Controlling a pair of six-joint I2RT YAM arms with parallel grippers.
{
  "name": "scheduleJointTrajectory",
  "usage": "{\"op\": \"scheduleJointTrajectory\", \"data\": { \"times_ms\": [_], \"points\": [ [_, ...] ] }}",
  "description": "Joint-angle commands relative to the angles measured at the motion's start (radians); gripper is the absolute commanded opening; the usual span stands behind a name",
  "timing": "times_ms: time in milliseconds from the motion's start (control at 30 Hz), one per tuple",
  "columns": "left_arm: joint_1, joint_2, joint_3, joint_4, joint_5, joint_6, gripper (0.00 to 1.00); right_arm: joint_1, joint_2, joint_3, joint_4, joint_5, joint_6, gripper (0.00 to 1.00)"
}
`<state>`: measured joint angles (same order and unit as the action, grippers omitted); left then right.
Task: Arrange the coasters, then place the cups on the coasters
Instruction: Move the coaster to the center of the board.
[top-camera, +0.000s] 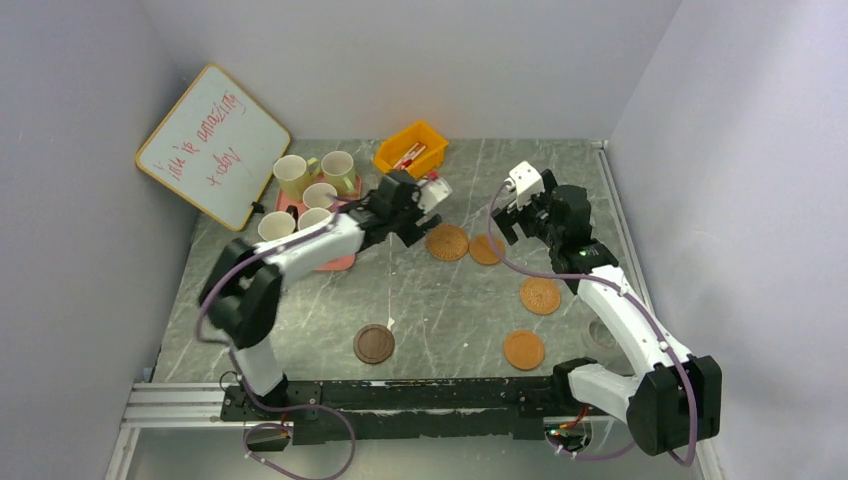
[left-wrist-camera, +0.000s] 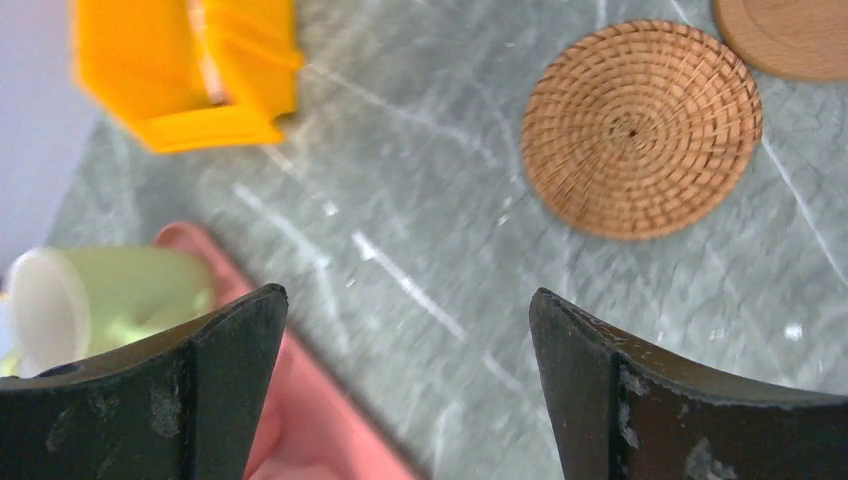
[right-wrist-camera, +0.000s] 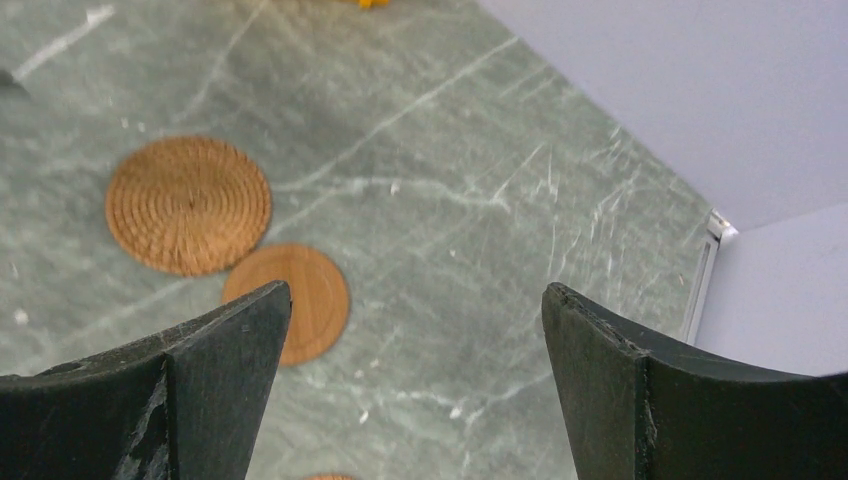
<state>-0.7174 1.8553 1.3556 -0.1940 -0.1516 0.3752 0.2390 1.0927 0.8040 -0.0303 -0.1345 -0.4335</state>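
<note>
On the grey marbled table (top-camera: 440, 310), the coasters lie scattered, not yet in any order. A woven coaster (top-camera: 447, 242) and a plain orange-brown coaster (top-camera: 486, 249) sit edge against edge at mid-table. A second woven coaster (top-camera: 540, 295) and a second plain coaster (top-camera: 524, 349) trail toward the near right, and the dark brown coaster (top-camera: 374, 343) lies well apart at the near left.

The cups (top-camera: 320, 196) stand bunched on and around the pink tray (top-camera: 335, 262) at the back left, none on a coaster.

The left gripper (left-wrist-camera: 408, 300) hovers between tray and woven coaster, jaws spread wide and empty. The right gripper (right-wrist-camera: 415, 295) hangs near the crowded pair, equally wide and empty. Both look poised for arranging, and that pair probably needs separating so the cup handles have room.

Bare table runs between the dark brown coaster and the right-hand ones. The yellow bin (top-camera: 411, 150) closes off the back, the whiteboard (top-camera: 212, 146) leans behind the cups, and the right wall (top-camera: 720, 200) stands near the right-hand coasters.
</note>
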Motion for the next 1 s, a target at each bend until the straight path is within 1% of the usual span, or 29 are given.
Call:
{"op": "scheduleJointTrajectory", "data": {
  "times_ms": [0,100,167,267,367,433,533,700,833,967],
  "points": [
    [0.054,-0.227,-0.198,0.057,0.079,-0.001,0.96,-0.004,-0.010,0.031,-0.141,0.005,-0.136,1.00],
    [0.092,-0.312,-0.312,0.077,0.146,0.027,0.96,-0.003,0.013,0.002,-0.161,-0.036,-0.176,1.00],
    [0.123,-0.359,-0.394,0.099,0.210,0.038,0.96,-0.001,0.049,-0.020,-0.124,-0.046,-0.176,1.00],
    [0.172,-0.436,-0.495,0.157,0.359,0.047,0.96,0.010,0.131,-0.019,-0.074,-0.030,-0.156,1.00],
    [0.183,-0.518,-0.577,0.185,0.464,0.099,0.96,0.010,0.208,0.007,-0.061,-0.062,-0.144,1.00],
    [0.184,-0.567,-0.621,0.181,0.504,0.142,0.96,0.010,0.244,0.012,-0.035,-0.077,-0.131,1.00],
    [0.184,-0.619,-0.657,0.150,0.516,0.188,0.96,0.010,0.296,0.018,0.017,-0.067,-0.099,1.00],
    [0.184,-0.680,-0.717,0.081,0.535,0.289,0.96,0.012,0.389,0.037,0.056,-0.018,-0.067,1.00],
    [0.184,-0.704,-0.741,0.013,0.541,0.375,0.96,0.015,0.440,0.046,0.084,-0.003,-0.055,1.00],
    [0.182,-0.708,-0.773,0.004,0.540,0.440,0.96,0.026,0.495,0.061,0.096,0.062,-0.048,1.00]
  ]
}}
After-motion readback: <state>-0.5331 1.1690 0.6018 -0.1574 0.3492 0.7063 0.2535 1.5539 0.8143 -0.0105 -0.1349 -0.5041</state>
